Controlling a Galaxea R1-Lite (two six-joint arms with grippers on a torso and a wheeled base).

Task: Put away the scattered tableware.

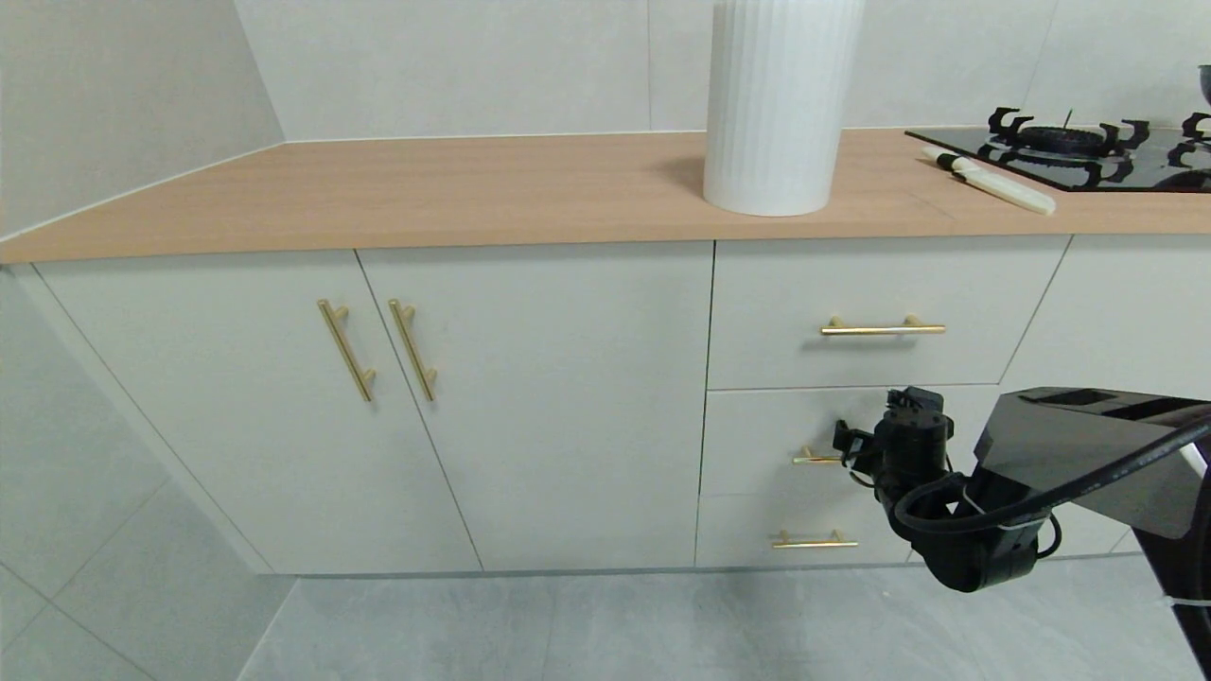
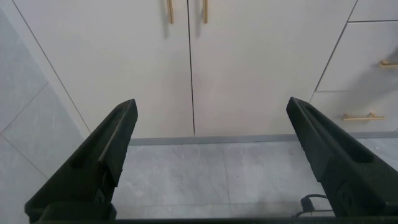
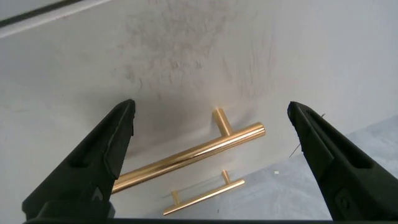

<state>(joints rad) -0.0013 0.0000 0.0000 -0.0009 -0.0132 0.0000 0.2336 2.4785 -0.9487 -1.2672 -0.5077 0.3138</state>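
My right end effector [image 1: 851,443] sits at the middle drawer's handle [image 1: 812,460], between the top handle [image 1: 882,328] and the bottom handle [image 1: 814,542]. On the countertop [image 1: 473,189] above stands a white ribbed vase [image 1: 778,104]. To its right a knife [image 1: 989,180] lies just beside the hob [image 1: 1069,147]. Two cupboard doors [image 1: 530,407] are on the left.

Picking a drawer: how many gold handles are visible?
5: left door handle, right door handle, top drawer handle, middle drawer handle partly behind the right gripper, bottom drawer handle. More may be hidden.
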